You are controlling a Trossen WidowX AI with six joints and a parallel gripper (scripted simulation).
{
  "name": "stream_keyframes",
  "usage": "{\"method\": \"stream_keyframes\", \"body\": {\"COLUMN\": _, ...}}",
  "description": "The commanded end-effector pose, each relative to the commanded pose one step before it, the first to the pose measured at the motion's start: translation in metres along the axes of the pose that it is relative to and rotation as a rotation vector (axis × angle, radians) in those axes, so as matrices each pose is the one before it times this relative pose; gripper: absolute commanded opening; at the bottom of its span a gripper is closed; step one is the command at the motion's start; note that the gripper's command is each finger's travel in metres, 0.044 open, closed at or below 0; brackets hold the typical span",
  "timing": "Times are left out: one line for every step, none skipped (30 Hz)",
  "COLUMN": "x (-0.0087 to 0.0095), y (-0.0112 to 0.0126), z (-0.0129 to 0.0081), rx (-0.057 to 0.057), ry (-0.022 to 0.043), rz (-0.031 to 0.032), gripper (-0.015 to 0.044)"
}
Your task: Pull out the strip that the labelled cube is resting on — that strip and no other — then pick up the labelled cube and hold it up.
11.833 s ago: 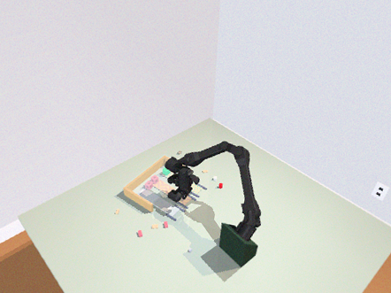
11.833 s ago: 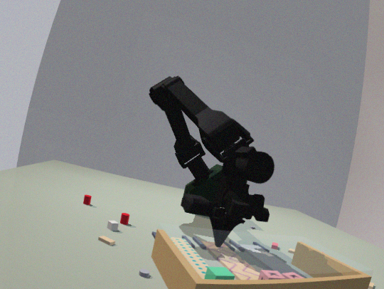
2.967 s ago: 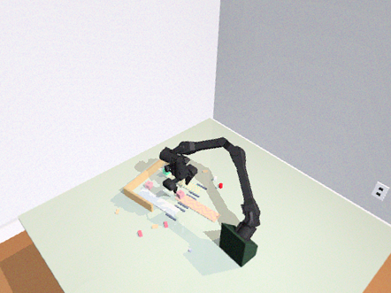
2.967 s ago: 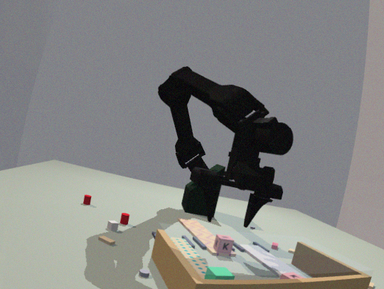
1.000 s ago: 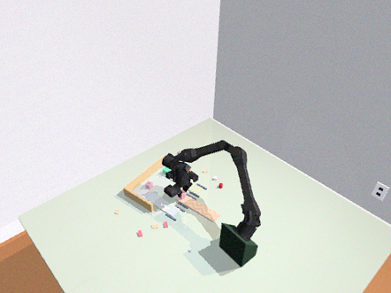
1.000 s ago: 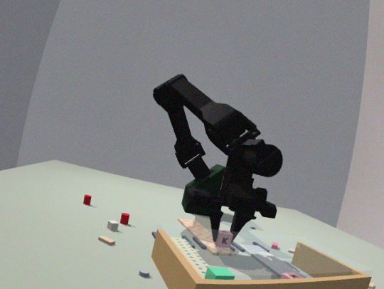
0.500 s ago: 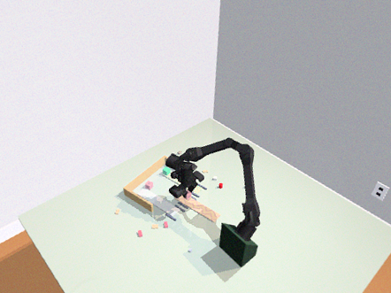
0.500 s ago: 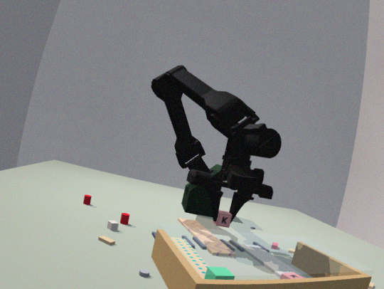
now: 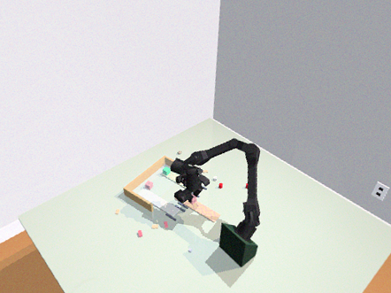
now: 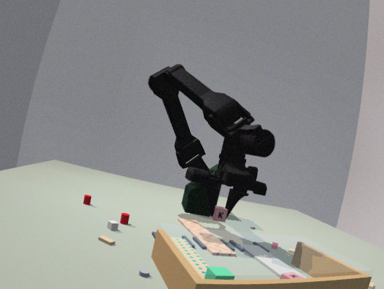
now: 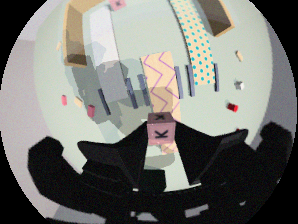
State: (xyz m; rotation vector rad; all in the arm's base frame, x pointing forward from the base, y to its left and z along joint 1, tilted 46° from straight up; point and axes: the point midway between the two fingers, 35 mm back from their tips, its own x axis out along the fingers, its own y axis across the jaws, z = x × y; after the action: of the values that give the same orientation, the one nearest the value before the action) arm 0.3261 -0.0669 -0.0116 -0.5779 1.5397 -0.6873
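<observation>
The pink cube marked K [image 9: 194,199] [image 10: 220,214] [image 11: 161,129] is held between the fingers of my gripper [image 10: 221,216] [image 11: 159,123], which is shut on it. The cube hangs in the air above the zigzag strip. The zigzag strip [image 9: 210,214] [image 10: 205,235] [image 11: 159,70] lies flat, mostly outside the frame on the robot's side, with nothing resting on it. The dotted strip [image 10: 190,253] [image 11: 199,50] and the white strip [image 10: 273,264] [image 11: 104,37] lie on either side, reaching into the wooden frame [image 9: 137,200] [image 10: 167,254] [image 11: 75,37].
A green block [image 9: 166,171] [image 10: 220,273] and a second pink cube [image 9: 149,185] [image 11: 117,4] are inside the frame. Dark rails [image 10: 199,243] [image 11: 191,81] flank the strips. A clear panel covers part of the frame. Red cylinders [image 9: 221,185] [image 10: 124,218] and several small blocks lie around.
</observation>
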Motion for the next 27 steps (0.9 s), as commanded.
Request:
{"method": "stream_keyframes", "body": {"x": 0.00026, "y": 0.00324, "z": -0.01906, "rx": -0.0022, "ry": 0.00187, "rz": 0.00471, "gripper": 0.0000}}
{"method": "stream_keyframes", "body": {"x": 0.00019, "y": 0.00025, "z": -0.00367, "rx": -0.0002, "ry": 0.00017, "rz": -0.00004, "gripper": 0.0000}}
{"method": "stream_keyframes", "body": {"x": 0.00017, "y": 0.00019, "z": -0.00295, "rx": -0.0001, "ry": 0.00014, "rz": -0.00004, "gripper": 0.0000}}
{"method": "stream_keyframes", "body": {"x": 0.00011, "y": 0.00011, "z": -0.00177, "rx": -0.0001, "ry": 0.00008, "rz": -0.00003, "gripper": 0.0000}}
{"method": "stream_keyframes", "body": {"x": 0.00004, "y": 0.00004, "z": -0.00059, "rx": 0.0000, "ry": 0.00003, "rz": -0.00001, "gripper": 0.0000}}
{"method": "stream_keyframes", "body": {"x": 0.00000, "y": 0.00000, "z": 0.00000, "rx": 0.0000, "ry": 0.00000, "rz": 0.00000, "gripper": 0.0000}}
{"method": "stream_keyframes", "body": {"x": 0.00000, "y": 0.00000, "z": 0.00000, "rx": 0.0000, "ry": 0.00000, "rz": 0.00000, "gripper": 0.0000}}
{"method": "stream_keyframes", "body": {"x": -0.00094, "y": 0.00004, "z": 0.00006, "rx": 0.0000, "ry": -0.00003, "rz": 0.00013, "gripper": 0.0000}}
{"method": "stream_keyframes", "body": {"x": -0.00282, "y": 0.00010, "z": 0.00017, "rx": 0.0000, "ry": -0.00007, "rz": 0.00035, "gripper": 0.0000}}
{"method": "stream_keyframes", "body": {"x": -0.00472, "y": 0.00014, "z": 0.00022, "rx": -0.0001, "ry": -0.00008, "rz": 0.00050, "gripper": 0.0000}}
{"method": "stream_keyframes", "body": {"x": -0.00624, "y": 0.00013, "z": 0.00017, "rx": -0.0001, "ry": -0.00004, "rz": 0.00050, "gripper": 0.0000}}
{"method": "stream_keyframes", "body": {"x": -0.00639, "y": 0.00007, "z": 0.00002, "rx": 0.0000, "ry": 0.00002, "rz": 0.00031, "gripper": 0.0000}}
{"method": "stream_keyframes", "body": {"x": -0.00632, "y": 0.00000, "z": -0.00012, "rx": 0.0000, "ry": 0.00007, "rz": 0.00012, "gripper": 0.0000}}
{"method": "stream_keyframes", "body": {"x": -0.00484, "y": -0.00005, "z": -0.00019, "rx": 0.0000, "ry": 0.00009, "rz": -0.00004, "gripper": 0.0000}}
{"method": "stream_keyframes", "body": {"x": -0.00291, "y": -0.00005, "z": -0.00015, "rx": 0.0000, "ry": 0.00007, "rz": -0.00008, "gripper": 0.0000}}
{"method": "stream_keyframes", "body": {"x": -0.00097, "y": -0.00002, "z": -0.00006, "rx": 0.0000, "ry": 0.00002, "rz": -0.00003, "gripper": 0.0000}}
{"method": "stream_keyframes", "body": {"x": 0.00000, "y": 0.00000, "z": 0.00000, "rx": 0.0000, "ry": 0.00000, "rz": 0.00000, "gripper": 0.0000}}
{"method": "stream_keyframes", "body": {"x": 0.00000, "y": 0.00000, "z": 0.00000, "rx": 0.0000, "ry": 0.00000, "rz": 0.00000, "gripper": 0.0000}}
{"method": "stream_keyframes", "body": {"x": 0.00000, "y": 0.00000, "z": 0.00000, "rx": 0.0000, "ry": 0.00000, "rz": 0.00000, "gripper": 0.0000}}
{"method": "stream_keyframes", "body": {"x": 0.00000, "y": 0.00000, "z": 0.00000, "rx": 0.0000, "ry": 0.00000, "rz": 0.00000, "gripper": 0.0000}}
{"method": "stream_keyframes", "body": {"x": 0.00000, "y": 0.00000, "z": 0.00000, "rx": 0.0000, "ry": 0.00000, "rz": 0.00000, "gripper": 0.0000}}
{"method": "stream_keyframes", "body": {"x": 0.00000, "y": 0.00000, "z": 0.00000, "rx": 0.0000, "ry": 0.00000, "rz": 0.00000, "gripper": 0.0000}}
{"method": "stream_keyframes", "body": {"x": 0.00000, "y": 0.00000, "z": 0.00000, "rx": 0.0000, "ry": 0.00000, "rz": 0.00000, "gripper": 0.0000}}
{"method": "stream_keyframes", "body": {"x": 0.00000, "y": 0.00000, "z": 0.00000, "rx": 0.0000, "ry": 0.00000, "rz": 0.00000, "gripper": 0.0000}}
{"method": "stream_keyframes", "body": {"x": 0.00000, "y": 0.00000, "z": 0.00000, "rx": 0.0000, "ry": 0.00000, "rz": 0.00000, "gripper": 0.0000}}
{"method": "stream_keyframes", "body": {"x": 0.00000, "y": 0.00000, "z": 0.00000, "rx": 0.0000, "ry": 0.00000, "rz": 0.00000, "gripper": 0.0000}}
{"method": "stream_keyframes", "body": {"x": 0.00000, "y": 0.00000, "z": 0.00000, "rx": 0.0000, "ry": 0.00000, "rz": 0.00000, "gripper": 0.0000}}
